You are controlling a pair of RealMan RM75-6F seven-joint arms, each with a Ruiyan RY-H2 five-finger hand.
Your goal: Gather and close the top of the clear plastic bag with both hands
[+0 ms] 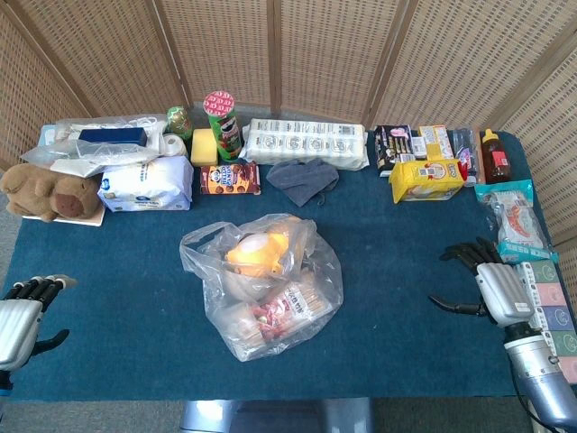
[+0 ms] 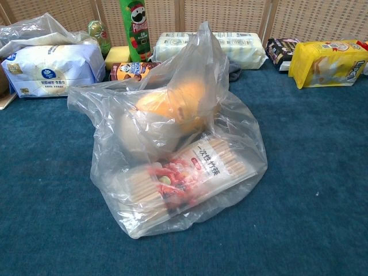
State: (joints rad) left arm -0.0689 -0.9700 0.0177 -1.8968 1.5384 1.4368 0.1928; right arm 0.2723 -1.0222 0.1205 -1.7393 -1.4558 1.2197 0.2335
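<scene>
The clear bag [image 1: 263, 284] lies mid-tabletop [image 1: 135, 307] on the blue cloth, its top loose and ungathered, with a yellow item and a pack of sticks [image 2: 190, 175] inside. The left hand [image 1: 22, 316] sits at the near left edge, fingers apart and holding nothing, well apart from the bag. The right hand [image 1: 487, 281] rests near the right edge, fingers spread and empty, beside colored boxes [image 1: 552, 307].

Blue-carpeted table [image 1: 135, 298] before me: clear plastic bag [image 1: 261, 284] centre; teddy bear [image 1: 47, 191] far left; Pringles can [image 1: 223, 124], grey cloth [image 1: 302, 180], yellow packet [image 1: 425, 179] along far edge.
</scene>
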